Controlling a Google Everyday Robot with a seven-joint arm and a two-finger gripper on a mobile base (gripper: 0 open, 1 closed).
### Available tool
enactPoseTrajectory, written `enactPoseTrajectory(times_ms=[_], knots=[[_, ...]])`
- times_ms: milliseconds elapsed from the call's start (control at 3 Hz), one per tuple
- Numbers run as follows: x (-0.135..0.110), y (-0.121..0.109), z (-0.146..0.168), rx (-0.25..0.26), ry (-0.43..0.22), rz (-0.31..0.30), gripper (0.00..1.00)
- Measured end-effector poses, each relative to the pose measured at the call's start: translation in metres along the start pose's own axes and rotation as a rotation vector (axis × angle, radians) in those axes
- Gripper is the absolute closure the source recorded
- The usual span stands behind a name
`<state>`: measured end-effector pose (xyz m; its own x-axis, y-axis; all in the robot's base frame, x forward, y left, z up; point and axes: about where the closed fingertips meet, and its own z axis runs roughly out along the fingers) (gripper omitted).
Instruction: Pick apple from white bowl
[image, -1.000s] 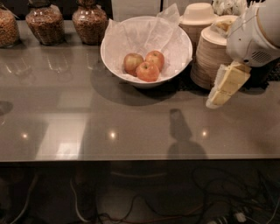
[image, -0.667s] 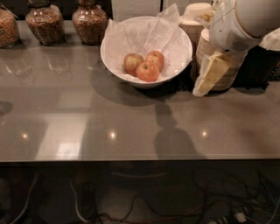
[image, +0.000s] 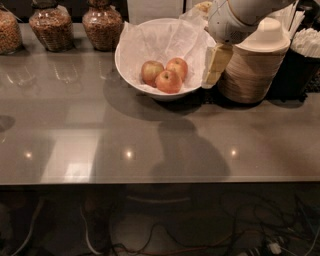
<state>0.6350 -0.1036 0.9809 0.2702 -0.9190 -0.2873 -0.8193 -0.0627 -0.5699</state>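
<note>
Gripper (image: 214, 67) just beside white bowl (image: 169, 95); arm (image: 245, 14) cut off @ top.

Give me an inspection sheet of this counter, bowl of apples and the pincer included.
Surface: grey counter, glossy, light glints.
Job's things: apple, rear right of three in paper-lined white bowl.
Clutter: two other apples; grain jars rear left; stacked beige bowls right.
Pincer: by the bowl's right rim, touching no apple.
Cables: tangled on the floor below.
Surroundings: dark; black holder of white items far right rear.
</note>
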Motion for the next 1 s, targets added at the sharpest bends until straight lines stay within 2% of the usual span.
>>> enactPoseTrajectory(times_ms=[333,667,1000], knots=[[0.0,0.0,0.0,0.0,0.0,0.0,0.0],[0.0,-0.009,0.002,0.065,0.009,-0.065,0.0],[-0.003,-0.032,0.007,0.156,0.01,-0.14,0.19]])
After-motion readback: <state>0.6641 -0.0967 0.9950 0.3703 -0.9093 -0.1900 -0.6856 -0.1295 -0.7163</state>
